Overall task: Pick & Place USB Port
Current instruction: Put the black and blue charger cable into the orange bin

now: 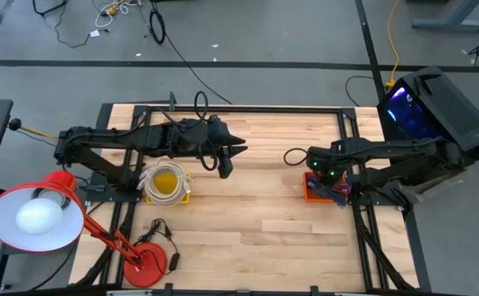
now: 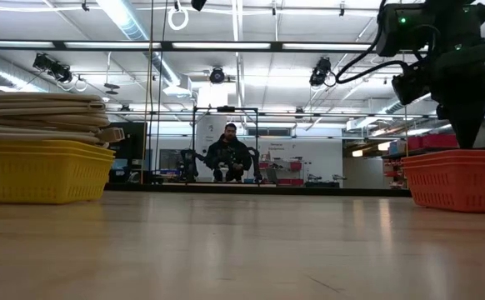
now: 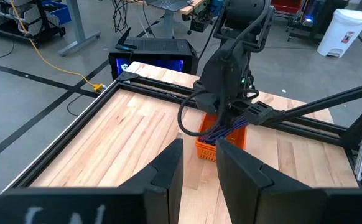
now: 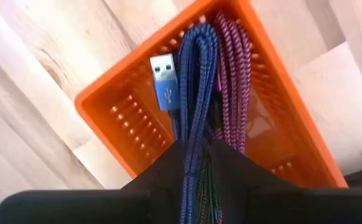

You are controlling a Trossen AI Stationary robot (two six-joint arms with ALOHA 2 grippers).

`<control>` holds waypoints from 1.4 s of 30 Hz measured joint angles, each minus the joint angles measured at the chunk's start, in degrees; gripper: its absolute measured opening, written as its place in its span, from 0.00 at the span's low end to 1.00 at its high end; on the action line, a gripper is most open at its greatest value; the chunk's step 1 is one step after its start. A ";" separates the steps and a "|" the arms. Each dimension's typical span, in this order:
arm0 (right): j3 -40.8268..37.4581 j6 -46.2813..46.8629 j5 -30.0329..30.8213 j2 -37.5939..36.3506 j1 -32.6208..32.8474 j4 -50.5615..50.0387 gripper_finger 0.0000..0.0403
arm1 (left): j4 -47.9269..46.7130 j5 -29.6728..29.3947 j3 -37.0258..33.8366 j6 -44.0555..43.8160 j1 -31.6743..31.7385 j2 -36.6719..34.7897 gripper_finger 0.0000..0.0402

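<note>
A blue braided USB cable [image 4: 196,68], folded into a bundle with its silver plug [image 4: 164,79] showing, sits over the orange basket [image 4: 106,118] beside a purple braided cable [image 4: 236,81]. My right gripper [image 4: 193,150] is above this basket [image 1: 312,194] at the table's right side and is shut on the blue cable. In the low view it reaches down behind the basket's rim [image 2: 459,158]. My left gripper [image 3: 199,168] hangs open over the table's middle [image 1: 226,163], touching nothing. A yellow basket [image 1: 167,184] holds coiled white cable. My right gripper pinches the blue cable's folded bundle [image 4: 192,134] between its two fingers, several strands together. The fingers come from above, pointing down into the orange basket. The loops and the plug reach past the fingertips toward the basket's floor; whether they rest on it, I cannot tell.
A red desk lamp [image 1: 34,218] stands at the table's near left corner. A black frame rail [image 1: 348,156] runs along the table's right edge beside the orange basket. Bare wood [image 1: 256,222] lies between the two baskets. A person crouches far behind the table [image 2: 230,154].
</note>
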 joint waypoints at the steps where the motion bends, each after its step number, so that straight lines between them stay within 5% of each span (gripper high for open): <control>1: 0.00 0.44 0.19 -0.16 0.00 0.29 0.20 | -0.02 0.00 0.00 0.00 0.02 0.00 0.25; 42: -5.65 3.73 1.14 -0.12 0.00 14.16 0.20 | -0.02 -0.09 0.00 0.00 -0.26 0.00 0.25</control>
